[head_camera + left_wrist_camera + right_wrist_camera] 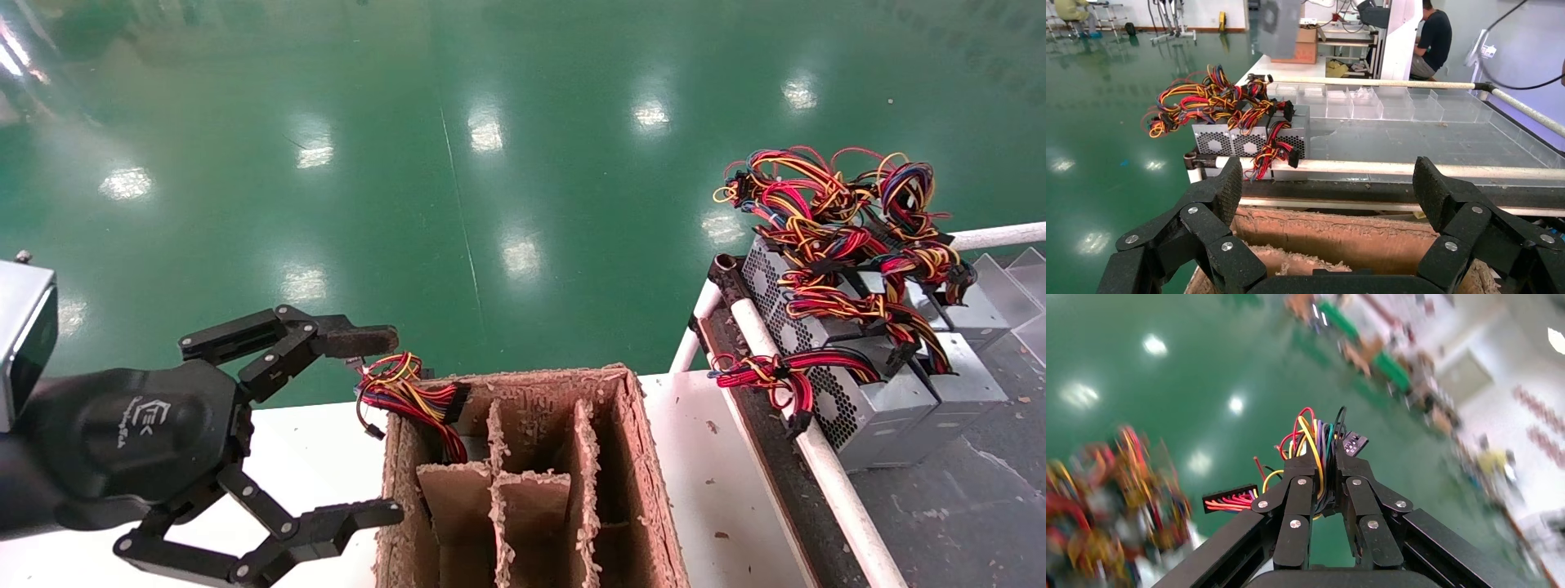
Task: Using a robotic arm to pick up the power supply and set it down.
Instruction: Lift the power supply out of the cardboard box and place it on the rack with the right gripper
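1. Two grippers show in these views: the left gripper [372, 425] sits at about 8 o'clock in the head view, just beside the cardboard divider box [637, 457], its two fingers spread wide and holding nothing.
2. One bunch of wires [404, 392] spills over the box's far left corner, at 12 o'clock from the left gripper's lower finger and just beside the upper fingertip; whether it touches cannot be told.
3. Several power supplies [850, 384] stand in a row at 3 o'clock, on a grey tray behind a white rail [817, 457], with tangled coloured wires piled on top and one bundle drooping over the rail.
4. From the left wrist view, the same power supplies [1248, 138] lie beyond the box's far wall [1333, 236], well apart from the open fingers [1220, 196].
5. One right gripper [1324, 468] appears only in its own wrist view, clenched on a bunch of wires [1315, 438] above the green floor [1168, 404].
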Robot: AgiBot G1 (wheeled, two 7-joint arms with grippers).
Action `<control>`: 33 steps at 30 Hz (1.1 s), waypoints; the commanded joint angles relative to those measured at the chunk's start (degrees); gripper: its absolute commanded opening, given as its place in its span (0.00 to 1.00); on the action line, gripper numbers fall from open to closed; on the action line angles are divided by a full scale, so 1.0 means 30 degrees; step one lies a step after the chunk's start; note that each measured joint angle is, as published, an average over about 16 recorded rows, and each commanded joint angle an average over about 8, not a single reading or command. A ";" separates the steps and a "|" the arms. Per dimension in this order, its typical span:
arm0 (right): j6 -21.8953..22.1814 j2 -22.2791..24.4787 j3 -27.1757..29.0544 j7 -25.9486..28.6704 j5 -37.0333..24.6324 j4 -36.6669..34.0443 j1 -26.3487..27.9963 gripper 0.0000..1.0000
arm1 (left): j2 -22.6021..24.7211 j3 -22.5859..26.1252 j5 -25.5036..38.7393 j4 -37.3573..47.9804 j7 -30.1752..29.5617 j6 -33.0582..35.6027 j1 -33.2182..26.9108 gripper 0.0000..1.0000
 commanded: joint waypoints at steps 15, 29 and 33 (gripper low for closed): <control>-0.1173 0.2431 -0.1836 -0.2844 0.2978 -0.3532 -0.5016 0.00 | -0.0001 0.0003 -0.0002 0.0000 0.0001 -0.0001 -0.0001 1.00; 0.1880 0.2405 -0.3247 -0.4061 0.6680 -0.0905 -0.8021 0.00 | -0.0002 0.0005 -0.0003 0.0000 0.0002 -0.0002 -0.0001 1.00; 0.3278 0.2471 -0.3586 -0.3926 0.7224 0.0391 -0.8689 0.00 | -0.0002 0.0006 -0.0004 0.0000 0.0003 -0.0002 -0.0001 1.00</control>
